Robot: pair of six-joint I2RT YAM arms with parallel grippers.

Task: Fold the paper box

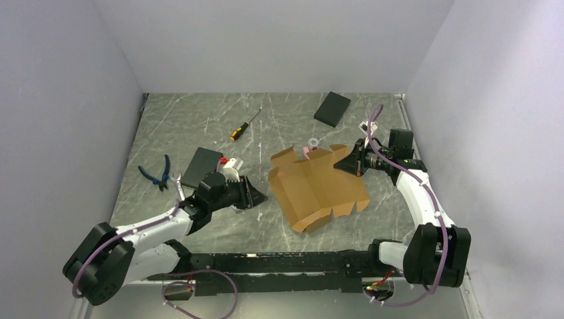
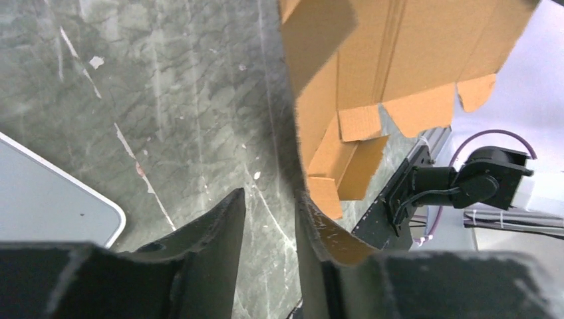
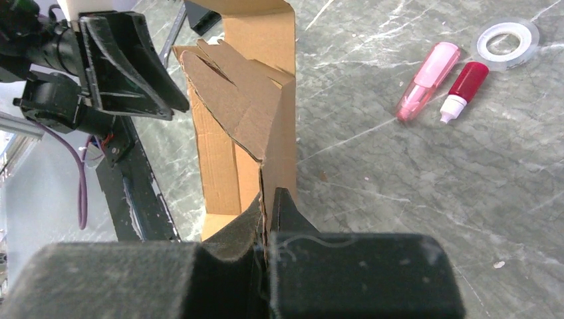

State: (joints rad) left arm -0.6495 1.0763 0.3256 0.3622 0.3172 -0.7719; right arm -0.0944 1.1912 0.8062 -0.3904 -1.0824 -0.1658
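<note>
Pinching paper box (image 3: 243, 116) (right gripper (image 3: 267, 203))

Left gripper (image 2: 269, 201) at the bottom, dark fingers apart with grey marbled table (image 2: 166, 100) showing between them, tan paper box (image 2: 412, 53) upper right, tabs hanging, its edge against one finger, pale round-cornered slab (image 2: 46, 199) far left, black arm joint (image 2: 479, 179) far right

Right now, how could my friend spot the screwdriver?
Start at the grey marble table, near the far wall. The screwdriver lies left of the far black square. Only it has a yellow handle and thin metal rod; the pliers have blue handles.
</note>
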